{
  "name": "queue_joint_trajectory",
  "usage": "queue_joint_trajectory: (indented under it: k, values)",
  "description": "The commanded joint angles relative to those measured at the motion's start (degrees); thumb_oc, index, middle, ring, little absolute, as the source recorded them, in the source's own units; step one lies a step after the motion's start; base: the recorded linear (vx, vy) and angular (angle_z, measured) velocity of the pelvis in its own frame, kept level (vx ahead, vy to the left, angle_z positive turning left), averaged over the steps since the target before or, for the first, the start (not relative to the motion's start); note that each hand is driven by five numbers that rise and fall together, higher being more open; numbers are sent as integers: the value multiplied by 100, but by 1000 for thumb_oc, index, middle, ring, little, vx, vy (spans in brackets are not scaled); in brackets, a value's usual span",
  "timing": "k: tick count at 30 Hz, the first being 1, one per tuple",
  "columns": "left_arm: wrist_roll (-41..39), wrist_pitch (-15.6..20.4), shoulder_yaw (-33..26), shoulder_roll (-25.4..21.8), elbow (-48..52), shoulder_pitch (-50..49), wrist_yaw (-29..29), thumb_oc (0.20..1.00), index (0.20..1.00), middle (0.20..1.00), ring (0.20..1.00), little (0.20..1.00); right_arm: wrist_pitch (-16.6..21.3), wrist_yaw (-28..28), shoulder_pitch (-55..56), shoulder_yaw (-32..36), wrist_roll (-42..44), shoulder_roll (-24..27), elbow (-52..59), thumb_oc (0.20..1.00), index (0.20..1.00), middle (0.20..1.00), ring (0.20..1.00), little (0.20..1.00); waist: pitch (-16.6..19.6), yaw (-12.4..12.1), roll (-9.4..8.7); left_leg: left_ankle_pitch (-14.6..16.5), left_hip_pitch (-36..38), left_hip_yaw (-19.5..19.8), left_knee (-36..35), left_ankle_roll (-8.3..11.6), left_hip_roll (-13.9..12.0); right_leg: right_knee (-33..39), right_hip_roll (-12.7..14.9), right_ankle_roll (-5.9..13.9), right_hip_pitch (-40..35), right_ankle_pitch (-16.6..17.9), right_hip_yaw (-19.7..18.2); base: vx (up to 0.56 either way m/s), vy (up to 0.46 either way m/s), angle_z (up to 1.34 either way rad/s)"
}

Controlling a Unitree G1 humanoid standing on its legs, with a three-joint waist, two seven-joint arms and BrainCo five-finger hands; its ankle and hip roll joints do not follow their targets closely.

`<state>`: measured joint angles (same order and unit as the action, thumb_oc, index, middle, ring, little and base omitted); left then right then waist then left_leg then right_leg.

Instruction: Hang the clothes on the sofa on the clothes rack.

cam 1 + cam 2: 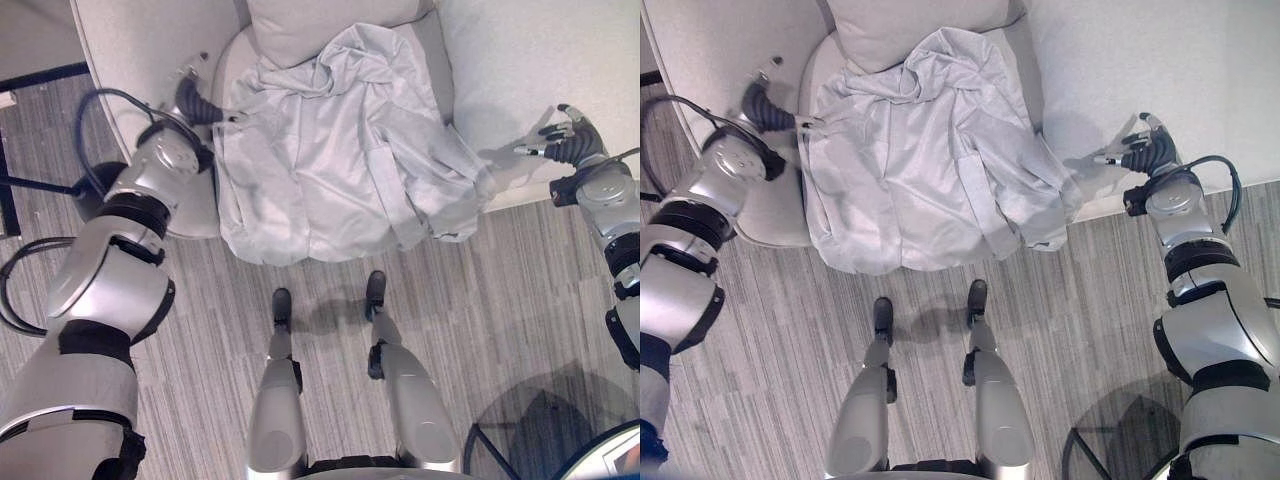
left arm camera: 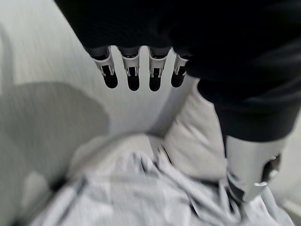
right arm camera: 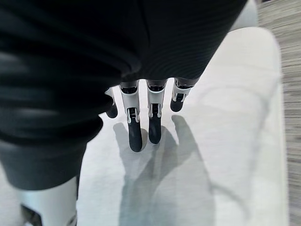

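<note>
**While both hands hover, the garment lies untouched on the sofa**

Although the task is to hang it up, the pale grey garment [image 1: 345, 150] lies crumpled across the seat of the white sofa [image 1: 540, 60], and I can use that garment as my marker for everything else. Its top bunches against the back cushion [image 1: 320, 25], which sits just behind it, and its bottom edge spills over the front of the seat toward the striped grey floor [image 1: 480, 290]. One sleeve trails off the garment's right side, ending in a folded cuff near the seat's front edge.

To the garment's left, the left hand [image 1: 195, 95] hangs over the sofa's rounded arm, right beside the cloth's edge. From its own wrist camera the fingers [image 2: 133, 75] are straight and slightly apart, pointing down above the fabric with nothing between them; whether a fingertip brushes the cloth, I cannot tell.

To the garment's right, well clear of the sleeve, the right hand [image 1: 1140, 145] hovers over bare sofa cushion. Its fingers [image 3: 135, 129] are also straight and loosely spread, holding nothing, casting a shadow on the white upholstery below.
</note>
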<state>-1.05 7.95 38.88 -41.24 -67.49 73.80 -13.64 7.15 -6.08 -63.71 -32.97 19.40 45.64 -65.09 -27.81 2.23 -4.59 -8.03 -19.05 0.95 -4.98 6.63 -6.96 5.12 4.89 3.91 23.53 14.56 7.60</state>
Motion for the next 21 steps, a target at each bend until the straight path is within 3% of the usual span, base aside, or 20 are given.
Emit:
queue_joint_trajectory:
  k: [1, 12, 21]
  values:
    - [111, 176, 180, -90, -68, 1, -295, 1000, 1000, 1000, 1000, 1000, 388, -115, -60, -216, 223, 63, 376, 1000, 1000, 1000, 1000, 1000, 466, -100, -131, 120, -2, 240, -2, 201, -213, -12, 475, 979, -359, -390, -222, 0, 0, 0]
    - [165, 162, -191, -139, 404, -457, -564, 1000, 1000, 1000, 1000, 1000, 788, -284, 124, -84, 167, 34, 2011, 1000, 1000, 1000, 1000, 1000, 478, -176, -167, 192, 70, 282, -2, 215, -171, -12, 489, 977, -490, -465, -148, 1, 0, 3]
    - [222, 134, -34, 24, 293, -387, -585, 1000, 1000, 1000, 1000, 1000, 531, -207, -185, -582, -87, -230, 1347, 1000, 1000, 1000, 1000, 1000, 386, -255, -130, 181, 50, 327, -2, 215, -153, -12, 508, 968, -504, -463, -106, -5, -3, 6]
